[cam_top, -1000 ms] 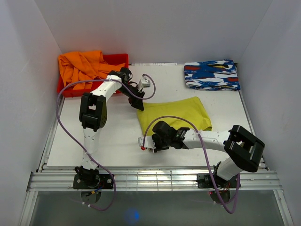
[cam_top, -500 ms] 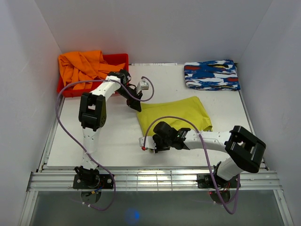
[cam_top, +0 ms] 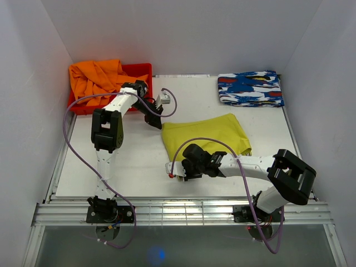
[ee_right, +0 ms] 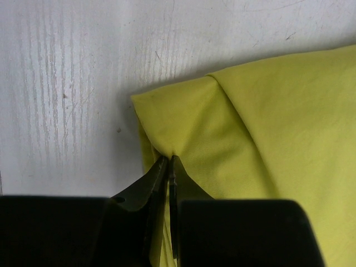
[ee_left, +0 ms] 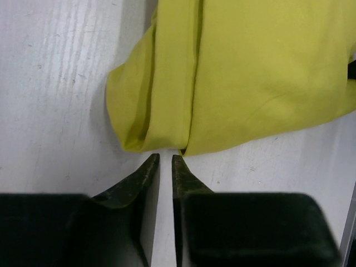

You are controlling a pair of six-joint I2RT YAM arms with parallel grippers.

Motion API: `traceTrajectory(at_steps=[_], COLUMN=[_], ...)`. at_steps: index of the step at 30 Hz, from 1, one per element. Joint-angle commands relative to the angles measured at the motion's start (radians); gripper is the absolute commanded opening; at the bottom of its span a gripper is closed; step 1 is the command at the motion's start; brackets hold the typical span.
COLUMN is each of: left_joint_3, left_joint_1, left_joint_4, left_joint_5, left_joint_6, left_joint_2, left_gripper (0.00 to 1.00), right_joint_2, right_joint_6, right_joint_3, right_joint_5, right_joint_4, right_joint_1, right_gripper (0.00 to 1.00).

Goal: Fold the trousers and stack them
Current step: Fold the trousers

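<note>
I am viewing a white table [cam_top: 111, 161] enclosed by plain white walls [cam_top: 183, 33] on three sides.

1. Far left corner: a red plastic bin [cam_top: 139, 69] holds a crumpled orange garment [cam_top: 94, 78]. The garment fills most of the bin and spills over its left rim.
2. Just right of the bin: the left gripper [ee_left: 164, 159] points down at the table. In the left wrist view its jaws stand almost together with a narrow slit between them. Only bare table shows in that slit, so nothing is grasped. The tips sit just short of the cloth edge.
3. Middle of the table, slightly right of centre: the bright yellow-green cloth trousers [cam_top: 208, 133] lie flat, folded into a compact, roughly four-sided bundle. Along the left edge the layers turn over in a soft rolled fold, and a seam line runs lengthwise beside it. The upper surface is smooth with a few shallow creases. The bundle is well apart from the bin.
4. Near left corner of the bundle: the right gripper [ee_right: 168, 158] is clenched on the trousers, with a pinch of yellow-green fabric caught between its tips.
5. Far right corner: a blue, white and red patterned cloth [cam_top: 250, 89] lies folded in a neat rectangle, apart from the trousers.
</note>
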Motion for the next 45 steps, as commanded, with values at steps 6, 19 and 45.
traceTrajectory(at_steps=[6,19,45], left_joint_3=[-0.055,-0.051,0.113], left_joint_1=[-0.007,-0.042,0.027], left_joint_4=[-0.077,-0.098,-0.089], left_joint_5=[0.080,0.071,-0.070], left_joint_6=[0.118,0.201,0.183], left_joint_2=[-0.059,-0.016,0.045], left_gripper=[0.43,0.46,0.00], right_joint_2=[-0.013,0.000,-0.022], right_joint_6=[0.004,0.004,-0.003], right_joint_3=[-0.010,0.003,-0.032], right_joint_5=[-0.013,-0.015,-0.047], right_joint_4=[-0.026,-0.031,-0.063], right_joint_1=[-0.003,-0.003,-0.003], right_gripper=[0.08,0.08,0.08])
